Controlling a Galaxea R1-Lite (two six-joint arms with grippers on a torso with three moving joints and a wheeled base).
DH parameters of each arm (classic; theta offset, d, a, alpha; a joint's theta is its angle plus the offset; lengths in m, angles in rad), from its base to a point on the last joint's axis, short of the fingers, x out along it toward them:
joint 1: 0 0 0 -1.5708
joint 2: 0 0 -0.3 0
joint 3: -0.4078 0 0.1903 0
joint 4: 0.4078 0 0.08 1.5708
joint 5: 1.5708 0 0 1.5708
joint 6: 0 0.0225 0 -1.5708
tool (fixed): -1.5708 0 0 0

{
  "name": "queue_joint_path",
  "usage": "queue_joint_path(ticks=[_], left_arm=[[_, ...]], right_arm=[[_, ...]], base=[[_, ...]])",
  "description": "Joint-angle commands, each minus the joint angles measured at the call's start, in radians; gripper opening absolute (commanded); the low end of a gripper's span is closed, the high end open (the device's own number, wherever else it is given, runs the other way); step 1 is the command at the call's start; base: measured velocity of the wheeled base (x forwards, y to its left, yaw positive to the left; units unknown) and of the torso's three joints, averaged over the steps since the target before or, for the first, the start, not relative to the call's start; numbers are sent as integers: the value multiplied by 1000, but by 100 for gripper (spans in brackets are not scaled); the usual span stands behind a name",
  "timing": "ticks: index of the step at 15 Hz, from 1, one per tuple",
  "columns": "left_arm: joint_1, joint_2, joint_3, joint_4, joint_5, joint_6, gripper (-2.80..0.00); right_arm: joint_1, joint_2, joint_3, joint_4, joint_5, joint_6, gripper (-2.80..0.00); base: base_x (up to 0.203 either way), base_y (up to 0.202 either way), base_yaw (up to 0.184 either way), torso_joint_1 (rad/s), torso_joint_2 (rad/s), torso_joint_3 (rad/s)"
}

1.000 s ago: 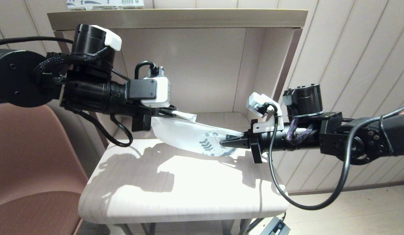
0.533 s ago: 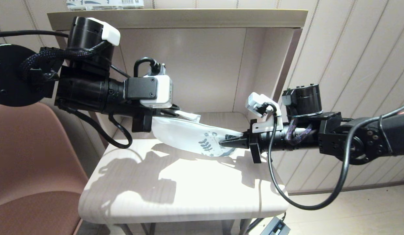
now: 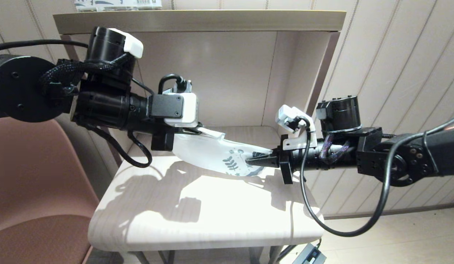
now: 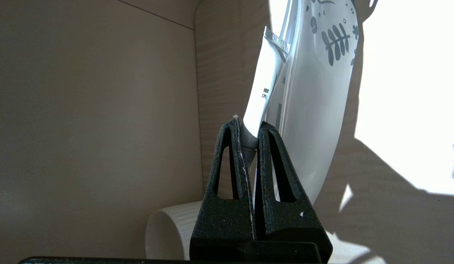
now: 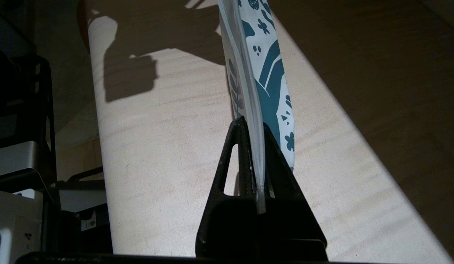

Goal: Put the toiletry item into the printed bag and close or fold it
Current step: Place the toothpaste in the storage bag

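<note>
Head view shows my left gripper (image 3: 192, 129) clenched on a small white toothpaste tube (image 4: 262, 91) at the printed bag's (image 3: 212, 154) mouth, while my right gripper (image 3: 254, 160) pinches its leaf-printed end above the table (image 3: 197, 216).

Bag (image 3: 216, 154) stretched above table (image 3: 197, 216), between the two grippers, clear of the top. Left gripper (image 3: 192, 130) at bag's left end, pinched on tube (image 4: 262, 95); tube lying alongside bag (image 4: 315, 121), touching it. Right gripper (image 3: 254, 160) at bag's right, printed end, clamped on its edge (image 5: 258, 146). Shelf (image 3: 197, 20) over the table's back part. Chair (image 3: 32, 176) left of table. Wall (image 3: 395, 55) at right.
</note>
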Motion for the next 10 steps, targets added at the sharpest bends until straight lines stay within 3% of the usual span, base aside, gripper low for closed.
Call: queue_joint_path(ticks=[1,10], left_arm=[[0,11,7,3,-3,21,-280],[-9,27,18,2,3,71,-280]], right_arm=[[-1,4,1,-4,4,-2,-280],[2,7,2,-7,3,-2,-280]], base=[[0,0,0,0,0,0],[0,0,0,0,0,0]])
